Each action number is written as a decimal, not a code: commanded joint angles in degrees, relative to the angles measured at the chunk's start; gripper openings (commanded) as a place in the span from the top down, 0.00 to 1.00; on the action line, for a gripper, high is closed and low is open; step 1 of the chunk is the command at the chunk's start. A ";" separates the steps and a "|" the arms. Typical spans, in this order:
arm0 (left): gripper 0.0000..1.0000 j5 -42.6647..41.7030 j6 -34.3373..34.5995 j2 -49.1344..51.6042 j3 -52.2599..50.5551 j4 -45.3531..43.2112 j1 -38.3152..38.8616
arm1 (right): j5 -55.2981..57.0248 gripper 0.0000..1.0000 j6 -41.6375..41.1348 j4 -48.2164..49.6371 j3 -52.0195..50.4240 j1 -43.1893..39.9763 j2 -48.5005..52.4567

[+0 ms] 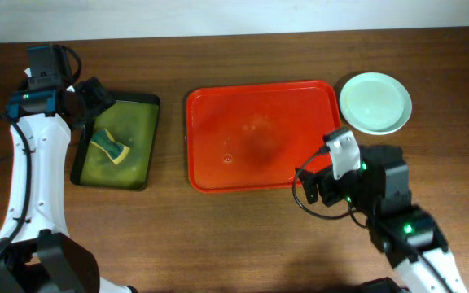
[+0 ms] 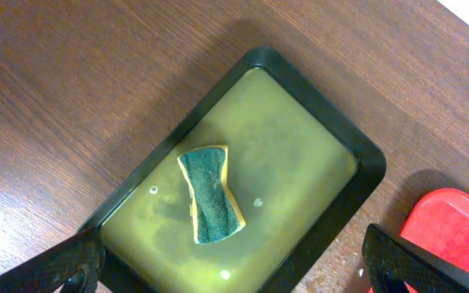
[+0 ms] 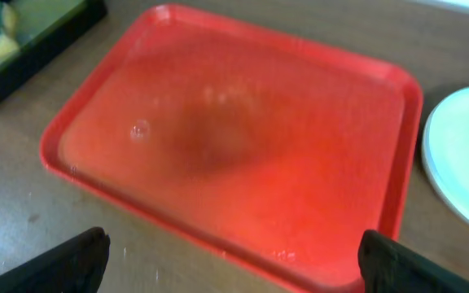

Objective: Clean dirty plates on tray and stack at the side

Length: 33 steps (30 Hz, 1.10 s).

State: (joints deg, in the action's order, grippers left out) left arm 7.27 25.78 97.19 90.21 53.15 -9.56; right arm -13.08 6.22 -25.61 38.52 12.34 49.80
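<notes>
Tabletop [image 1: 243, 236]: tray [image 1: 259, 138] lengthwise L-R, approx.

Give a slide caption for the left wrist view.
A sponge lies in the dark tray, left jaws open above it.

Counter [image 1: 243, 236]: dark brown, fine streaked wood grain.
Tray [image 1: 251, 167]: bright red throughout, with a duller, darker patch near the middle and a few pale specks.
Plates [image 1: 374, 103]: top face pale mint-green, rim lighter, near white.
Small tray [image 2: 334, 221]: black rim, murky olive-yellow inside.
Sponge [image 2: 210, 195]: dark green face, yellow along the edges.
Left arm [image 1: 31, 163] and right arm [image 1: 397, 220]: white shells, black joints, small green lights.
</notes>
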 commanded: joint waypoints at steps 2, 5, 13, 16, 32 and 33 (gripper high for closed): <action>0.01 -0.20 -0.11 0.31 0.00 -0.02 -0.46 | -2.12 0.02 -3.34 10.16 -13.09 -0.42 -10.34; 0.01 -0.20 -0.11 0.31 0.00 -0.02 -0.46 | -1.88 0.02 -3.54 15.26 -22.43 -0.42 -22.45; 0.01 -0.20 -0.09 0.31 0.00 -0.02 -0.46 | -1.20 0.02 -3.74 15.63 -32.65 -4.33 -44.35; 0.01 -0.20 -0.11 0.31 0.00 -0.02 -0.46 | -1.51 0.02 -3.74 19.56 -36.09 -6.60 -49.62; 0.01 -0.20 -0.11 0.31 0.00 -0.02 -0.46 | -1.27 0.02 -3.50 22.40 -38.21 -11.76 -49.62; 0.00 -0.20 -0.11 0.31 0.00 -0.02 -0.48 | -1.29 0.02 -3.50 22.40 -38.21 -11.76 -49.62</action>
State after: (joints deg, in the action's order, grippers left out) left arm 7.25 25.76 97.19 90.21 53.15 -9.56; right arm -14.46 3.03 -3.11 0.84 1.08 0.80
